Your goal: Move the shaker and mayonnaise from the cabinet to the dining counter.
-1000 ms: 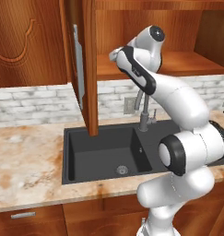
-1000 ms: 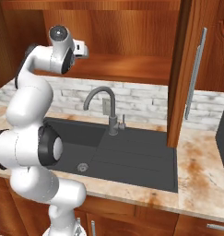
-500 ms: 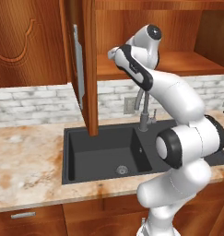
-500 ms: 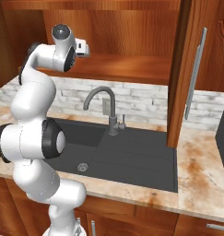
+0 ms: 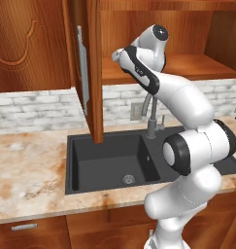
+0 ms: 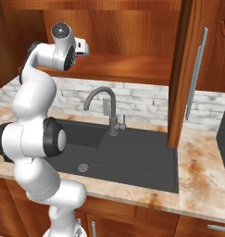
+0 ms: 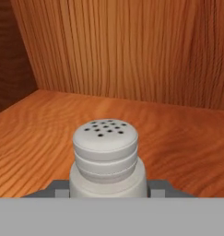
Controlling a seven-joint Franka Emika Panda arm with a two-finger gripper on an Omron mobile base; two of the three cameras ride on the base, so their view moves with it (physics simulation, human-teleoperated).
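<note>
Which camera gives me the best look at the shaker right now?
The hand view: the shaker stands upright, close up, its perforated cap plain, on the cabinet shelf. In both base views the arm's wrist hides it.

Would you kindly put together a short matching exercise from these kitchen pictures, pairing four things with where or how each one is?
Things:
1. shaker
2. cabinet door
3. faucet
4. sink

Descriptions:
A. black basin set into the marble-look counter
B. swung open, silver bar handle on it
C. upright on the wooden cabinet shelf, between the gripper's fingertips
D. grey, curved, behind the basin

Pairs: 1-C, 2-B, 3-D, 4-A
</note>
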